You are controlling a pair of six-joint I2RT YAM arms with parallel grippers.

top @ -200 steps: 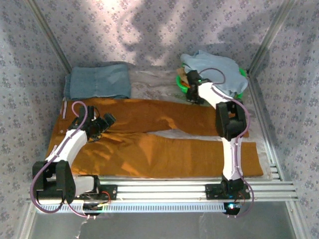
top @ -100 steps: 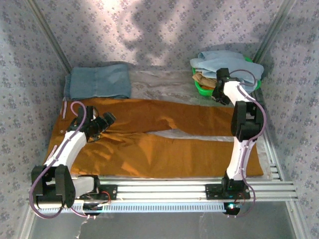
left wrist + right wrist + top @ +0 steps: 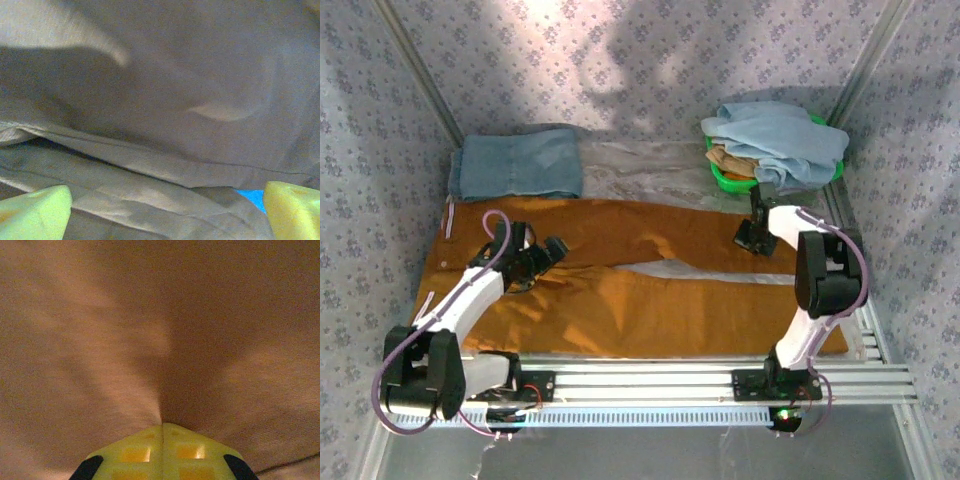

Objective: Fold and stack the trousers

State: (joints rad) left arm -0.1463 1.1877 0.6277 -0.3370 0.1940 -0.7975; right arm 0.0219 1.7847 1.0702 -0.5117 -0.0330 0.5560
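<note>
Top external: trousers spread flat, right hand pinching

Nearest, the rust-orange cloth covers the desk. The left hand hovers wide open by the crotch. The right hand is clamped on the far leg. Beyond lie folded denim and a green basket.

Folded denim blocks far left, heaped green basket far right; bare table open between them, trousers covering everything nearer.
</note>
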